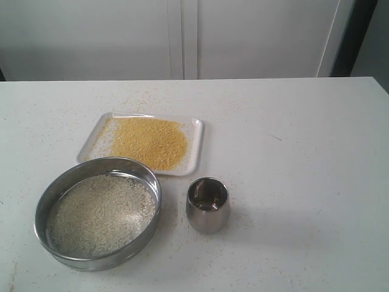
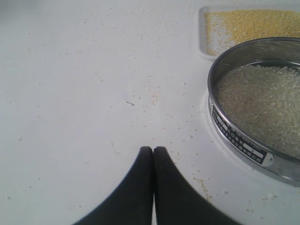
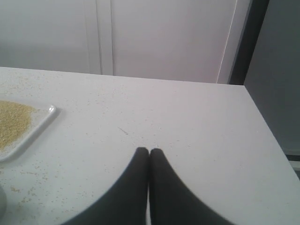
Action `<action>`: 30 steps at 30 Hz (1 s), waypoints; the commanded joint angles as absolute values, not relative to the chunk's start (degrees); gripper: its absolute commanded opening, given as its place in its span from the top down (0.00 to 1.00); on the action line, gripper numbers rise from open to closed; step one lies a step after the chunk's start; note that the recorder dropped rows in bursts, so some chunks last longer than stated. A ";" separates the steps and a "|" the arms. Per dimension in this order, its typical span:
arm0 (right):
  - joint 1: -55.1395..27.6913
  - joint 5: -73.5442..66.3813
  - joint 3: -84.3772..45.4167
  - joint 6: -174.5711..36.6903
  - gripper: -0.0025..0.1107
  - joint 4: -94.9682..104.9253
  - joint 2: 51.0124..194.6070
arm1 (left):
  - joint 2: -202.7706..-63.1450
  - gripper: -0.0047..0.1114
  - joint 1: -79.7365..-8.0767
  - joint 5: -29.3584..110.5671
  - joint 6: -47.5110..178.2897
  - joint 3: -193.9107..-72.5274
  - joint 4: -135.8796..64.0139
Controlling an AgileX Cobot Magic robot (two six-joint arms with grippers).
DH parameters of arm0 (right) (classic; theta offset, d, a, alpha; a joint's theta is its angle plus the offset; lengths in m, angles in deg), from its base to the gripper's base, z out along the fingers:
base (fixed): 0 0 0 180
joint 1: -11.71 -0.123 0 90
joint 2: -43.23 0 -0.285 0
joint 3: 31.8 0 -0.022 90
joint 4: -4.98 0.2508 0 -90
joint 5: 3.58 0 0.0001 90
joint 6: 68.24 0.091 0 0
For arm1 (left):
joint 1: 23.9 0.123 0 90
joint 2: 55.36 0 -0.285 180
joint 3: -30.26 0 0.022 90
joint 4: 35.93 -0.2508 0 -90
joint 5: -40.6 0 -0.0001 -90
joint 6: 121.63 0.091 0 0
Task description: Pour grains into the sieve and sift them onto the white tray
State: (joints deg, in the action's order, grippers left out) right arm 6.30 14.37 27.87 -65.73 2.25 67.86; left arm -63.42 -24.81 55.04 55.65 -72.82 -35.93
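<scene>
Grains (image 1: 152, 143) are already split in two, so I'd say the pour and the sifting are basically done. The golden-yellow part sits in a heap on the white tray (image 1: 194, 143). The pale off-white part is spread over the mesh inside the sieve (image 1: 91, 263).

The sieve is down on the table (image 1: 304, 182) right at the tray's near edge. Its rim overlaps that edge in the exterior view, but I can't tell if the two actually touch. The steel cup (image 1: 208, 207) stands upright just beside the sieve, and I can't make out any grains in it. A few stray granules are scattered on the table around everything.

The left gripper (image 2: 153, 149) has its fingers pressed together with nothing between them. It hangs over bare table, with the sieve off to one side. The right gripper (image 3: 149, 150) is the same, fully closed and empty, well apart from the cup and sieve.

My guess is nothing more needs grabbing, and the arms just have to stay clear of the tray. If another shake were wanted, the left gripper would have to open, take the sieve by its ring wall and keep it level over the tray so the pale stuff doesn't tip out.
</scene>
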 commanded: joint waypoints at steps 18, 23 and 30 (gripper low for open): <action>6.02 10.93 44.12 -67.16 0.98 3.75 51.42 | -63.14 0.96 -24.62 54.86 55.57 -72.53 -35.44; 6.02 10.28 45.42 -67.16 0.98 4.38 51.01 | -63.14 0.96 -24.62 54.86 55.57 -72.53 -35.44; 6.02 12.04 45.42 -68.24 0.98 4.38 51.01 | -63.14 0.96 -24.62 54.86 55.57 -72.53 -35.44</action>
